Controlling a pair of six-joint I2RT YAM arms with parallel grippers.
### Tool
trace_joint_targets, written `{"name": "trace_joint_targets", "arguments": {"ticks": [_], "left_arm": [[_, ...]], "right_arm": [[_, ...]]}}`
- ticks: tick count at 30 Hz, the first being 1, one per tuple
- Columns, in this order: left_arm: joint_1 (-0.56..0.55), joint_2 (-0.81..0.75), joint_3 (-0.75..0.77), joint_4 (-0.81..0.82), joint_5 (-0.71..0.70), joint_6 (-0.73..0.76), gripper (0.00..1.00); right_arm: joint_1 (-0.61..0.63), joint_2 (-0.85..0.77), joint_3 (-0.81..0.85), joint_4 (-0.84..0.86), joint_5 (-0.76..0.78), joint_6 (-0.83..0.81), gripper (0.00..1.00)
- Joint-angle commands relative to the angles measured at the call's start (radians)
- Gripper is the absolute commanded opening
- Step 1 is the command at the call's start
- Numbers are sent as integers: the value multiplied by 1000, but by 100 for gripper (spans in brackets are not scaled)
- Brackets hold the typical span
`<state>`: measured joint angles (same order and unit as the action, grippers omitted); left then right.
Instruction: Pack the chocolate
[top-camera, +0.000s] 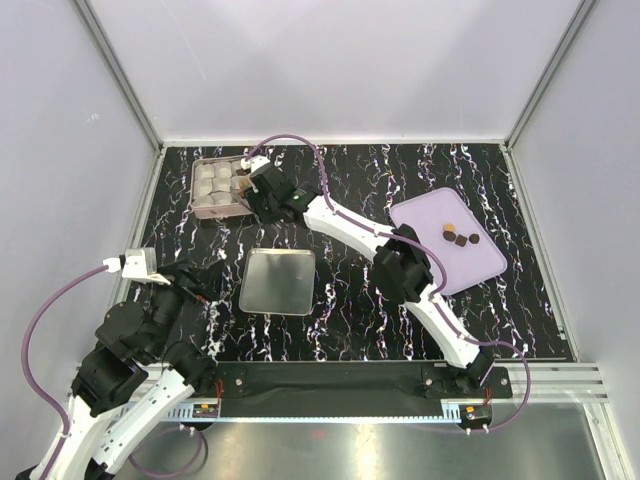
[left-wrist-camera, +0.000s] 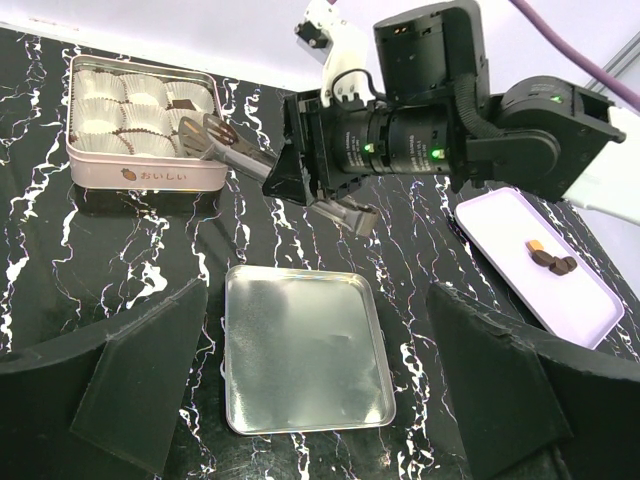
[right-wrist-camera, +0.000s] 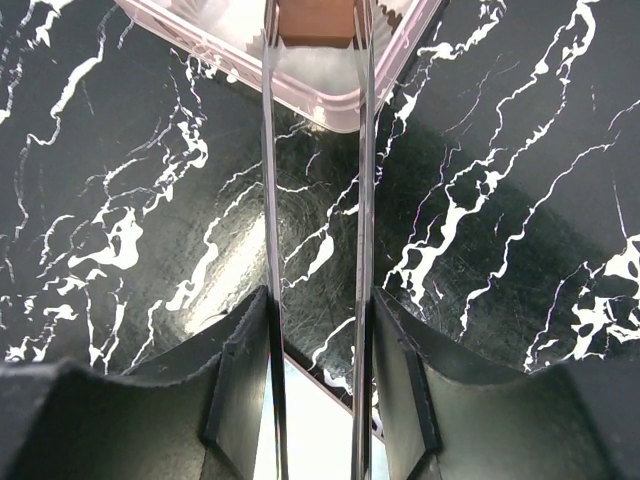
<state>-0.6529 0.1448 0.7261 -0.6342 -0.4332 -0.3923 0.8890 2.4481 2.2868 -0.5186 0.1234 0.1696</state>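
Note:
Four chocolate lumps, one tan (top-camera: 449, 230) and three dark (top-camera: 472, 240), lie on a lilac tray (top-camera: 480, 265), also in the left wrist view (left-wrist-camera: 548, 258). My right gripper (top-camera: 258, 186) (right-wrist-camera: 318, 340) is shut on metal tongs (left-wrist-camera: 235, 148) (right-wrist-camera: 270, 200). The tongs' tips pinch a brown chocolate (right-wrist-camera: 318, 18) over the right end of a pink tin (top-camera: 200, 211) (left-wrist-camera: 140, 176) of white paper cups (left-wrist-camera: 100, 110). One cup in the tin holds a dark piece (left-wrist-camera: 187, 102). My left gripper (top-camera: 196, 280) (left-wrist-camera: 320, 395) is open and empty, above the table near the lid.
A silver tin lid (top-camera: 278, 282) (left-wrist-camera: 300, 350) lies flat at the table's middle, between the arms. The right arm (top-camera: 400, 265) stretches diagonally across the table from its base to the tin. White walls enclose the black marbled table.

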Motion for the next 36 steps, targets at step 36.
{"name": "trace_joint_targets", "arguments": {"ticks": [36], "left_arm": [[1, -11, -1, 47, -25, 3, 99]], "right_arm": [[-30, -670, -440, 3, 278, -19, 49]]}}
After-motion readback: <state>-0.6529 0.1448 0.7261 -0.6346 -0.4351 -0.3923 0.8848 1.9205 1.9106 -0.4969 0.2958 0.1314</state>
